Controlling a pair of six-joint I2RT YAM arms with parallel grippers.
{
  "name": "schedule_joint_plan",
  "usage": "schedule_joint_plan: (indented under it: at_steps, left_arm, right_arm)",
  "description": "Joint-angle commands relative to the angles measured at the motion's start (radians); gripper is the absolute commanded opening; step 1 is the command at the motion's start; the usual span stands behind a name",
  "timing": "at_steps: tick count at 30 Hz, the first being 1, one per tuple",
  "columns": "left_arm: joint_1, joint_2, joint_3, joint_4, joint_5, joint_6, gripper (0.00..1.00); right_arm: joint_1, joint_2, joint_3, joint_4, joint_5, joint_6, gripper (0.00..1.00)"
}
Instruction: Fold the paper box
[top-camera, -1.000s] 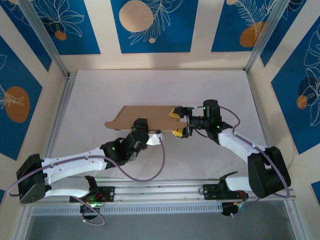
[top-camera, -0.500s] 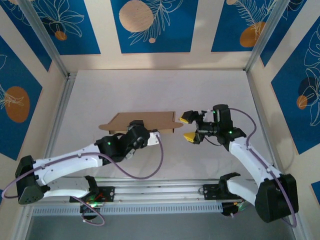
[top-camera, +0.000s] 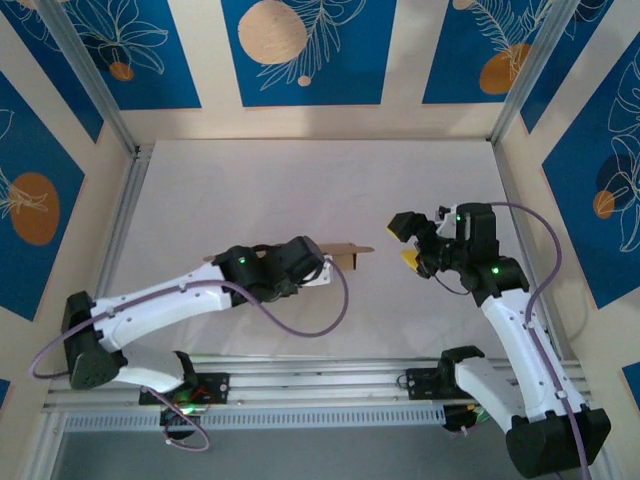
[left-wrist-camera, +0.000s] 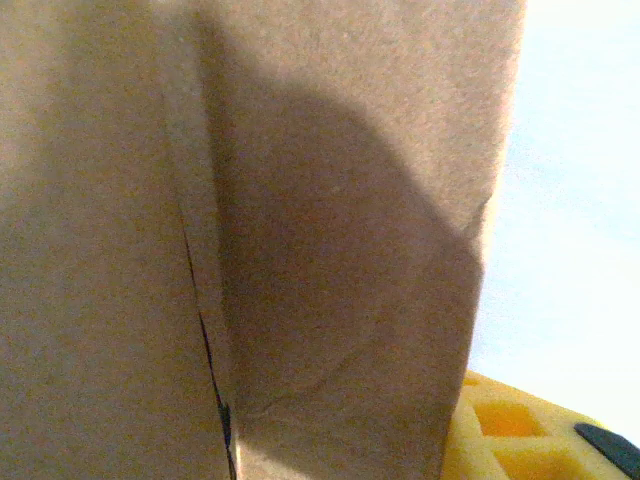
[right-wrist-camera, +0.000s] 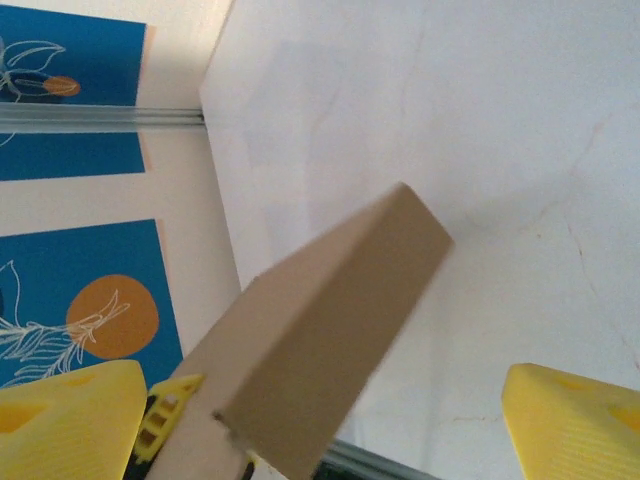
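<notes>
White table, left hand pinching paper box, right hand spread wide near its free end

From high behind the arm bases, the top camera looks down on the white table. The left wrist lens sits tight against the paper box. The right wrist lens looks low across the same tabletop toward a patterned wall, with that box close in its foreground.

Robot lab cell, aluminium frame, patterned panels

Bright light; shadow on blurred paper box.
</notes>
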Motion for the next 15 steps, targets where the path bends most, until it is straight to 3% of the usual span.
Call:
schedule_joint_plan:
  at_steps: [1,5,15]
  left_arm:
    - [0.023,0.059,0.13,-0.179,0.142,-0.078,0.28]
    - [0.049,0.117,0.207,-0.235,0.244,-0.077,0.24]
    - [0.12,0.183,0.176,-0.183,0.419,-0.041,0.23]
  right_arm:
    - [0.015,-0.006,0.035,-0.06,0.043,-0.083,0.91]
    - [0.049,-0.019,0.061,-0.056,0.069,-0.157,0.89]
    - [0.172,0.056,0.155,-0.117,0.105,-0.335,0.83]
